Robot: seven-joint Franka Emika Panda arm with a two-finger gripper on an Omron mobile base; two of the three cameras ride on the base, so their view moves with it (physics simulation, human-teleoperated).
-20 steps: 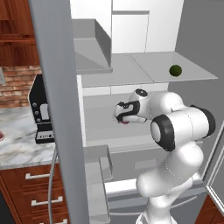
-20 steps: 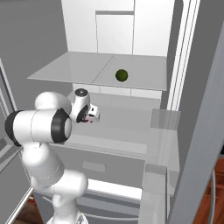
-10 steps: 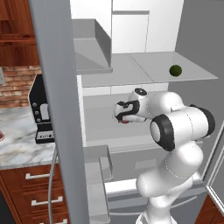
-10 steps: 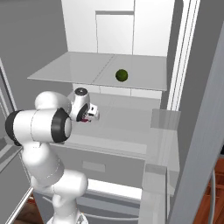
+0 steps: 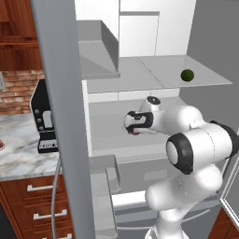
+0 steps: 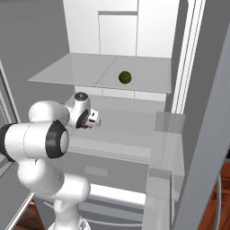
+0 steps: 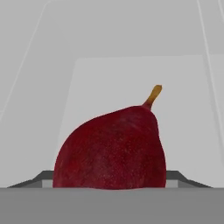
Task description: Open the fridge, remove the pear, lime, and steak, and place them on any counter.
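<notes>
The fridge (image 6: 134, 27) stands open, the gripper (image 5: 133, 130) has closed around the pear (image 7: 111, 148) on the middle shelf, while the lime (image 6: 125, 77) waits above and a coffee maker is on the counter (image 5: 18, 154).

White rounded arm (image 5: 196, 140), dark joint rings, black-white gripper (image 5: 132, 125).

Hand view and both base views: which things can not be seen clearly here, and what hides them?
- Pear: its underside is cut off at the bottom of the hand view; in the base views the gripper covers most of it.
- Finger contact with the pear: not visible; the fruit fills the gap.
- Steak: cannot be located on the fridge shelves.
- Lime: too small for surface detail.
</notes>
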